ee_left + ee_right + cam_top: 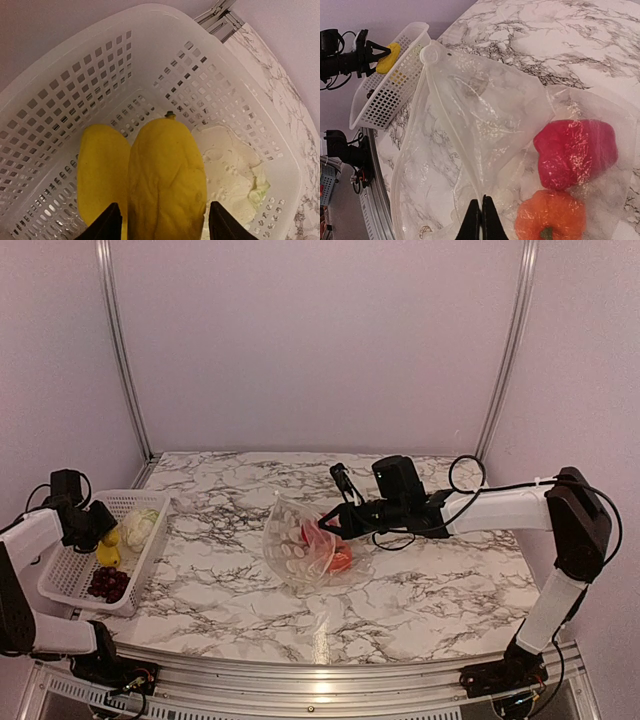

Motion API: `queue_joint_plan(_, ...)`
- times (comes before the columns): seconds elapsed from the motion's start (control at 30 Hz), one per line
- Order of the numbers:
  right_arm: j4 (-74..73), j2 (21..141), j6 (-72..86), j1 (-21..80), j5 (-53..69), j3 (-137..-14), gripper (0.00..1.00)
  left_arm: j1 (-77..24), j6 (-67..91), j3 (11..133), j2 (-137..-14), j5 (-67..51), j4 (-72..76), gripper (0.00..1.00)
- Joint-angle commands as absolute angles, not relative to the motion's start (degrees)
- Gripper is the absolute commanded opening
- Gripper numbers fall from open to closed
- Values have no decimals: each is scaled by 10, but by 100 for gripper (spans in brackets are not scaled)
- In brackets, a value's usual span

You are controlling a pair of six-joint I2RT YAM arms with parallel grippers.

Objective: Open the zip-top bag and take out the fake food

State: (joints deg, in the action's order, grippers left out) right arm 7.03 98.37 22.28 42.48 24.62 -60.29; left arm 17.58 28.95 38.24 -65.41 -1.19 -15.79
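Note:
The clear zip-top bag (pixel 470 115) lies crumpled mid-table, also seen from above as the bag (pixel 290 540). Inside it sit a red piece (pixel 575 150) and an orange piece (pixel 550 217) of the fake food. My right gripper (pixel 481 199) is shut on a fold of the bag's plastic. My left gripper (pixel 165 205) hovers over the white basket (pixel 75 75) with its jaws apart. A yellow piece (pixel 167 180) stands between the fingers with a thin gap on each side. A second yellow piece (pixel 100 170) and a cream knobbly lump (pixel 225 165) lie in the basket.
The basket (pixel 70 580) stands at the table's left edge and also holds a dark grape bunch (pixel 108 583). The right arm (pixel 490 508) reaches across from the right. A metal rail runs along the near table edge (pixel 320 680).

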Motion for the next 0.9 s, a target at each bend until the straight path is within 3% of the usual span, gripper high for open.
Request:
queue_joint_plan(0.0, 71, 994, 215, 421, 255, -624, 0, 180, 277, 383, -660, -14, -126, 65)
queue_joint_plan(0.13, 71, 997, 214, 420, 261, -628, 0, 179, 271, 384, -650, -34, -118, 72)
queue_joint_plan(0.33, 74, 999, 214, 421, 272, -636, 0, 149, 270, 366, -603, -107, -84, 72)
queue_joint_plan(0.6, 73, 1004, 215, 434, 280, -666, 0, -12, 286, 339, -551, -201, 37, 62)
queue_joint_plan(0.87, 64, 1021, 220, 453, 276, -702, 0, -178, 302, 333, -563, -221, 115, 55)
